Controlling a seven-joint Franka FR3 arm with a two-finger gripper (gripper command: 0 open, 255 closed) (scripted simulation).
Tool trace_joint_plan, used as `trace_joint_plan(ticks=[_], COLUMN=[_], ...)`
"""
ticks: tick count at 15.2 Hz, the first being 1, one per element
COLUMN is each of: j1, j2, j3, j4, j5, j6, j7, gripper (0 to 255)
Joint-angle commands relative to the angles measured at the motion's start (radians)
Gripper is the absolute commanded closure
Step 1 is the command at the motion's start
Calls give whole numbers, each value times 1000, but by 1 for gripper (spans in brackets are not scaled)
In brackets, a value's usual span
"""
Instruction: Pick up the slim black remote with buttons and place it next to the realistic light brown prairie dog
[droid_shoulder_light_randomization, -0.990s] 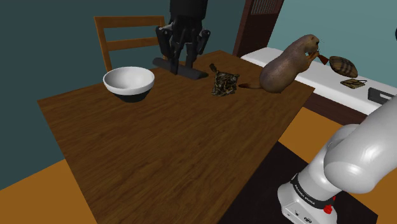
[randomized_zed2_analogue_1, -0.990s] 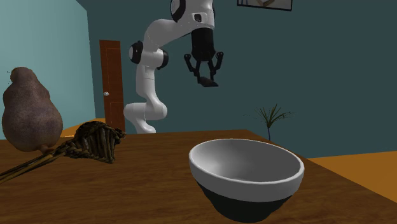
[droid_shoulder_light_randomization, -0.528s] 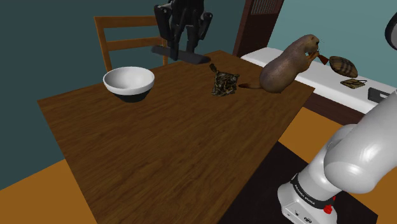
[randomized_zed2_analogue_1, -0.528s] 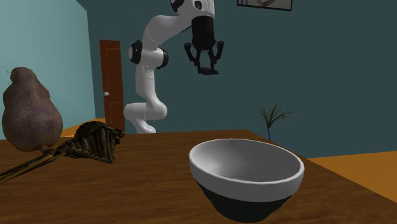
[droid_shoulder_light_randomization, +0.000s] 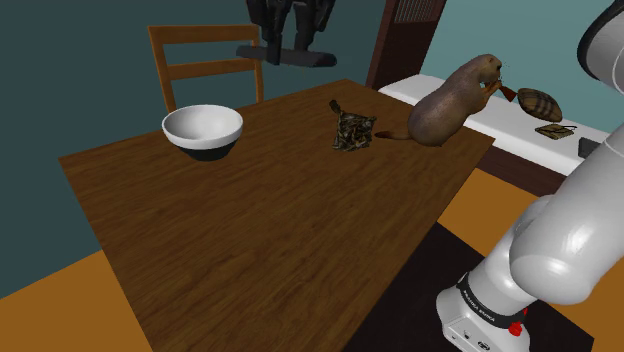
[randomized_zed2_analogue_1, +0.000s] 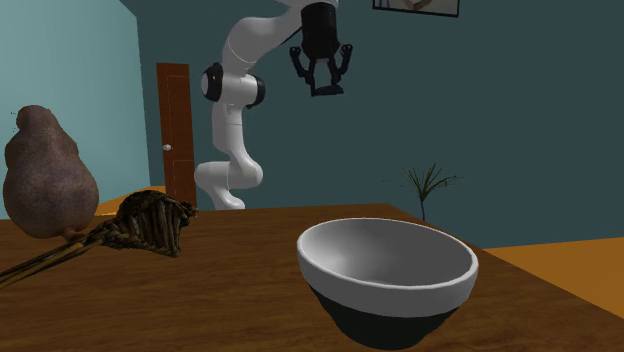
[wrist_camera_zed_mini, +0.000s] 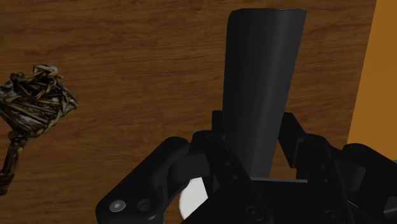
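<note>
Gripper (droid_shoulder_light_randomization: 288, 40), clenched on the black remote (droid_shoulder_light_randomization: 312, 58), has climbed well above the table (droid_shoulder_light_randomization: 250, 230) — lift looks done. In the shoulder view, prairie dog (droid_shoulder_light_randomization: 450, 105) sits at remote's 4 o'clock — carry next.

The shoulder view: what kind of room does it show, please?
Most likely a dining room in a house. A wooden table has a wooden chair standing at its far edge, a white bowl sits on the table, and a teal wall is behind them.
</note>
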Motion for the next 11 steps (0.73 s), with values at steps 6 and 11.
trace_joint_plan(ticks=[6,11], j1=[38,0], j2=[109,87], j3=[27,9], j4=[236,257], j5=[-61,-44], j6=[-140,-182], j7=[47,0], gripper=[255,255])
